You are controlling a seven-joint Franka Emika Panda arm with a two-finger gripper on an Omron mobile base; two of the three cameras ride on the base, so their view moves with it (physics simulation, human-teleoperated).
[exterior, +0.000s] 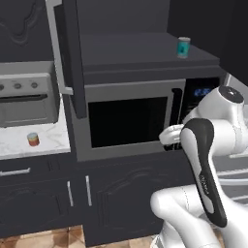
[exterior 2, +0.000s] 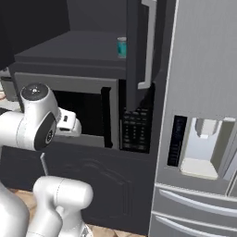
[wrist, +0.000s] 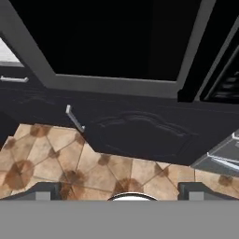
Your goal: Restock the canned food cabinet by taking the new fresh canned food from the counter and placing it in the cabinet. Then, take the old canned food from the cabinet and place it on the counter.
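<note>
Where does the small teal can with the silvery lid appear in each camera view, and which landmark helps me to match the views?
Left base view: the small teal can with the silvery lid stands upper right, on the dark shelf of the open cabinet.
Right base view: top centre, on that shelf, just left of the open cabinet door.
Hand view: the can is not in it.
Shared landmark: the grey microwave with the dark window, directly below the shelf.

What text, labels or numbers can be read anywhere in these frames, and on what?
None can be read.
Microwave display: bluish marks, too blurred to read.
Microwave keypad: rows of pale marks, too small to read.
Teal can: label shows no legible text.
Red-orange can: label too small to read.
</note>
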